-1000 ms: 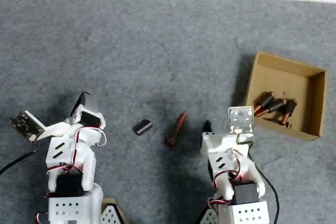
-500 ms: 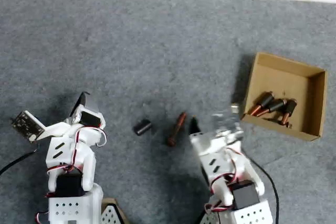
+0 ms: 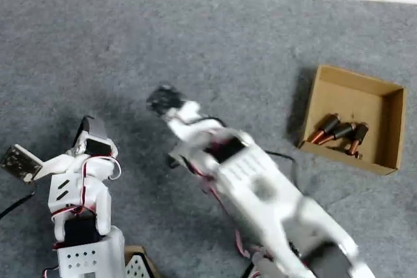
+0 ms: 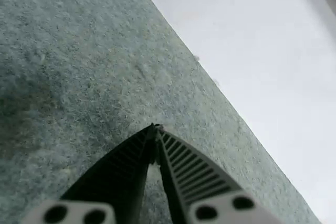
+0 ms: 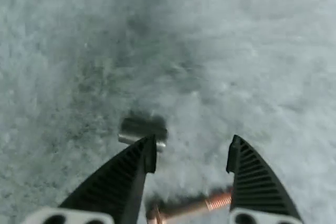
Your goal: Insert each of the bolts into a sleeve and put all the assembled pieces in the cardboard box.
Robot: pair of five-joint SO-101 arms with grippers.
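My right gripper (image 5: 191, 149) hangs open above the grey carpet. A short dark sleeve (image 5: 142, 129) lies just beyond one of its fingertips. A copper-coloured bolt (image 5: 191, 208) lies on its side beneath the gap between the fingers. In the high view the right arm (image 3: 247, 174) stretches up and to the left over the middle of the table and covers both parts. My left gripper (image 4: 154, 128) is shut on nothing and points at bare carpet; it stands at the left (image 3: 88, 125). The cardboard box (image 3: 391, 128) at the right holds three assembled pieces (image 3: 340, 131).
Grey carpet (image 3: 215, 43) covers the whole table, with a white wall strip along its far edge. The two arm bases stand at the near edge.
The right arm has swung left from beside the box and risen over the bolt and sleeve, hiding them in the high view. The left arm has shifted slightly to the left.
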